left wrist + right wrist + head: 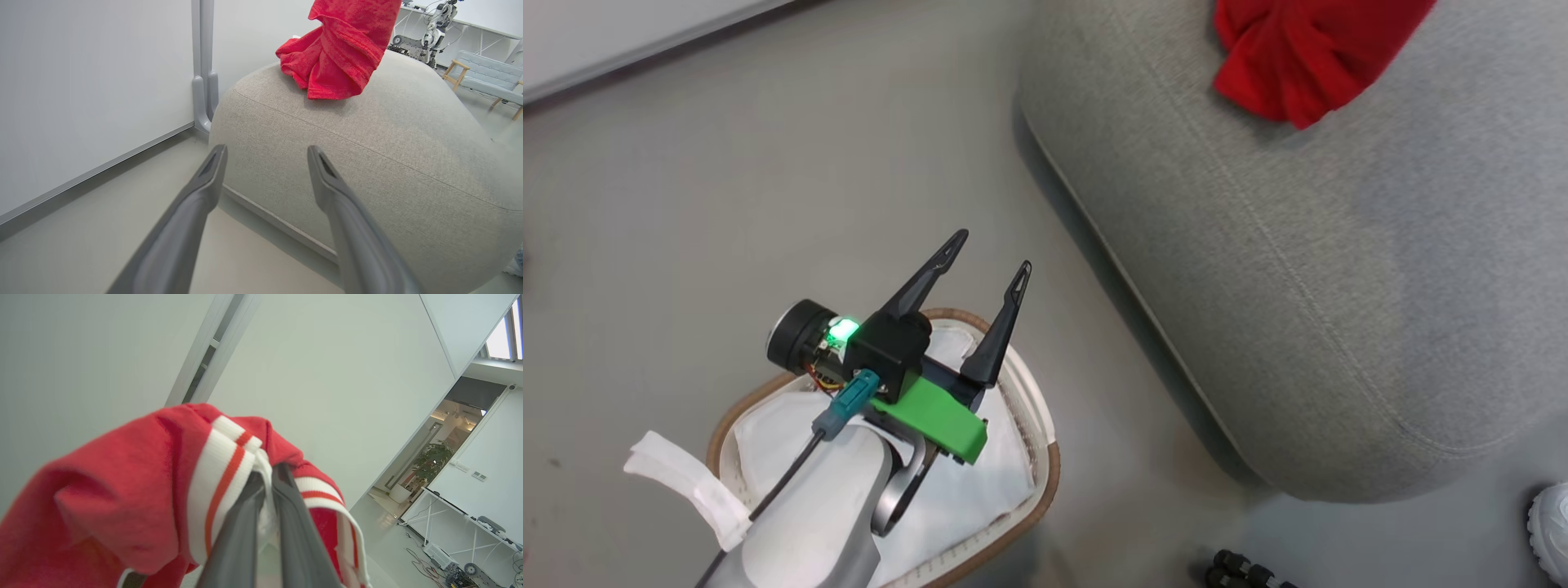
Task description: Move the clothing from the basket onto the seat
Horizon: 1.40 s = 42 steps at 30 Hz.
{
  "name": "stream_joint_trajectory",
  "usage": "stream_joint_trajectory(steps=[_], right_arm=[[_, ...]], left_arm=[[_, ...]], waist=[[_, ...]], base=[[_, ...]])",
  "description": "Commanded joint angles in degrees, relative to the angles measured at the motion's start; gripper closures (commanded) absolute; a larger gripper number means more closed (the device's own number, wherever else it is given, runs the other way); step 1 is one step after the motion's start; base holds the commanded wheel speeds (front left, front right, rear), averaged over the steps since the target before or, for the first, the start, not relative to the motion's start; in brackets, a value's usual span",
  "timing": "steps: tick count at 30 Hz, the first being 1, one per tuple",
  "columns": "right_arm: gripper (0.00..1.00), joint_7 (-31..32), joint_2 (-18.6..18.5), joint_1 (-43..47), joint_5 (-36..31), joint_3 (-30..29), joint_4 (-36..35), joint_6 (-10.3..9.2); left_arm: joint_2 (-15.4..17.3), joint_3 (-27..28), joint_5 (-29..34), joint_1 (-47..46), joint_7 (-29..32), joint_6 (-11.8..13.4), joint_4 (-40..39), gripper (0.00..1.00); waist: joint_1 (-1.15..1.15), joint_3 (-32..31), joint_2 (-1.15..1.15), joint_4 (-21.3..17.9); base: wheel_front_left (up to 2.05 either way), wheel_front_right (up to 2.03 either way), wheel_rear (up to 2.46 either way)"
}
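– Red jersey (122, 490), who has it?
– right gripper (270, 471). Jaws pinched almost together on the white-striped trim, cloth bunched over the fingers and hanging below. That wrist cam looks up at white walls, so no read on its height over the seat (1298, 286).
– Where's the seat from it, then?
– Can't fix it directly. There's red clothing (1298, 57) on the seat top toward its far end, set in from the edge facing the basket (1054, 474). Left wrist cam has that cloth running down from above frame, long axis near vertical, lower folds touching the cushion. Might be the same jersey; can't confirm.
– Left arm?
– left gripper (992, 252) spread wide, nothing in it, above the basket, fingers aimed at the seat's near side. Well apart from the red cloth. Right arm is better placed to finish, I'd say.
– Basket?
– White liner (980, 498) where it shows; forearm hides the middle.
– Surface, room?
– Grey woven cushion, soft, rounding off at every edge, so release well in from the edge. Smooth grey floor (768, 163), white wall panel (81, 81) near the seat's far corner. White shoe (1553, 523) on the floor by the seat's near end.
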Motion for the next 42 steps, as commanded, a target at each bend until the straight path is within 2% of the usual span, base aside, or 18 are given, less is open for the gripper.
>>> stream_joint_trajectory(steps=[1, 6, 16, 20, 26, 27, 28, 30, 31, 42], right_arm=[[1.00, -0.14, -1.03, -0.70, -0.08, -0.41, 1.11, -0.06], [1.00, -0.14, -1.67, 0.47, -0.91, -3.04, 6.82, -0.07], [1.00, -0.14, 3.74, 4.46, -2.70, -9.42, 18.34, -0.07], [1.00, -0.14, 5.61, 5.51, -3.36, -10.58, 19.60, -0.06], [0.98, -0.14, 6.54, 6.86, -4.13, -11.30, 18.50, -0.06], [0.71, -0.14, 6.71, 7.17, -4.27, -11.43, 18.17, -0.06], [0.55, -0.14, 6.90, 7.67, -4.55, -11.62, 17.59, -0.06], [0.11, -0.14, 7.19, 8.77, -4.86, -11.78, 16.62, -0.06], [0.00, -0.14, 7.26, 9.37, -5.02, -11.77, 16.12, -0.06], [0.00, -0.14, 6.67, 16.36, -5.77, -8.72, 10.36, -0.06]], left_arm=[[0.55, 0.07, 0.49, -1.59, -0.04, -0.18, -0.32, 0.00], [0.97, -0.11, 1.41, -3.54, -0.04, -0.18, -1.25, 0.00], [0.95, -0.65, 2.58, -5.80, -0.04, -0.18, -2.41, 0.00], [1.39, -0.85, 2.68, -6.16, -0.04, -0.18, -2.39, 0.00], [1.70, -1.30, 2.31, -6.16, -0.04, -0.18, -1.74, 0.00], [1.63, -1.34, 2.21, -6.10, -0.04, -0.18, -1.67, 0.00], [1.53, -1.38, 2.08, -5.95, -0.04, -0.18, -1.55, 0.00], [1.36, -1.35, 1.87, -5.51, -0.04, -0.18, -1.33, 0.00], [1.26, -1.33, 1.69, -5.26, -0.04, -0.18, -1.27, 0.00], [-1.08, 0.81, 0.00, -2.11, -0.04, -0.18, -1.06, 0.00]], waist=[[0.00, 5.03, 0.00, 4.28], [0.00, 9.01, 0.00, 6.27], [0.00, 13.87, 0.00, 7.71], [0.00, 14.56, 0.00, 7.13], [0.00, 14.09, 0.00, 6.11], [0.00, 13.86, 0.00, 6.01], [0.00, 13.45, 0.00, 5.89], [0.00, 12.57, 0.00, 5.69], [0.00, 12.12, 0.00, 5.62], [0.00, 2.69, 0.00, 6.50]], base=[[0.00, 0.00, 0.00], [0.00, 0.00, 0.00], [0.00, 0.00, 0.00], [0.00, 0.00, 0.00], [0.00, 0.00, 0.00], [0.00, 0.00, 0.00], [0.00, 0.00, 0.00], [0.00, 0.00, 0.00], [0.00, 0.00, 0.00], [0.00, 0.00, 0.00]])
